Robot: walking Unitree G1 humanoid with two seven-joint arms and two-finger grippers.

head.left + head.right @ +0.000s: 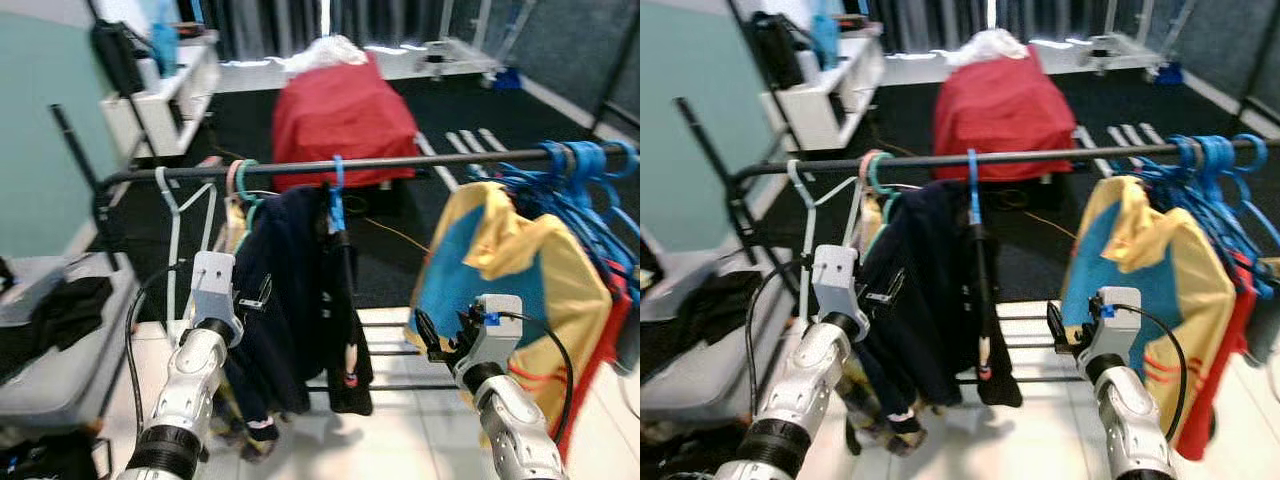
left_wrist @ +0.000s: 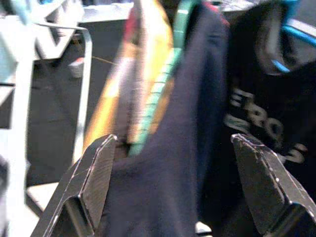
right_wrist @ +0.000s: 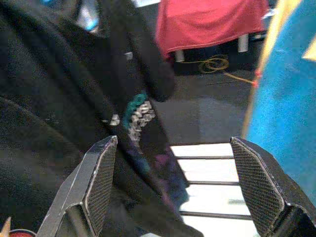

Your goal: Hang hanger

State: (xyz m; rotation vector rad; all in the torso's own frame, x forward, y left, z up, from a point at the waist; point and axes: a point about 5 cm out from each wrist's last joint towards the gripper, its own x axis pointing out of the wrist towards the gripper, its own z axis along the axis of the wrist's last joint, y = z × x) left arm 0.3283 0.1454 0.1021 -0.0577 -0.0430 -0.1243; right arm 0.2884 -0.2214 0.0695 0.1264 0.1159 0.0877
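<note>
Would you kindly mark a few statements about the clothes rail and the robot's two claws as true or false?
1. The dark navy garment hangs on the rail. True.
2. The left claw is shut on a hanger. False: its fingers stand wide apart, with the navy garment between them, and nothing is gripped.
3. A bunch of blue hangers sits at the rail's right end. True.
4. The right claw holds the yellow and blue garment. False: it is open and holds nothing, with that garment beside it.
5. The red cover lies on the white floor tiles in front of the rail. False: it drapes something behind the rail, on the dark floor.
</note>
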